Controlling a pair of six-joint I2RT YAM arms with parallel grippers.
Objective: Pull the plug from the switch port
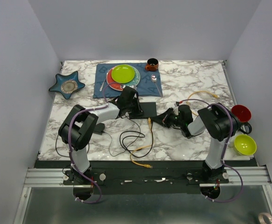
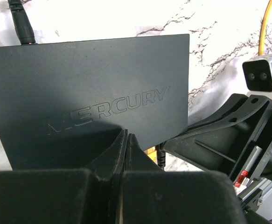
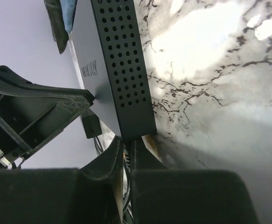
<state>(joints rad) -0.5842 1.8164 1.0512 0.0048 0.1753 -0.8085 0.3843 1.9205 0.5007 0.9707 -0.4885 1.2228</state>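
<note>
The switch (image 1: 147,109) is a flat matte-black box lying mid-table; its top with the MERCURY logo fills the left wrist view (image 2: 89,88), and its vented side shows in the right wrist view (image 3: 122,60). My left gripper (image 1: 132,106) is shut and empty, its tips (image 2: 127,136) resting on the switch's top near the front edge. My right gripper (image 1: 166,119) sits at the switch's near right corner, shut and empty beside a black ribbed plug (image 3: 129,148) at the socket edge. In the left wrist view that plug (image 2: 161,157) shows beside a yellow plug (image 2: 150,154).
A yellow cable (image 1: 145,149) and black cords (image 1: 126,137) loop in front of the switch. A black power brick (image 1: 98,128) lies on the left. A green plate (image 1: 122,73) on a blue mat, an orange cup (image 1: 152,64), a star dish (image 1: 68,85), and red (image 1: 240,112) and green (image 1: 244,143) bowls stand around.
</note>
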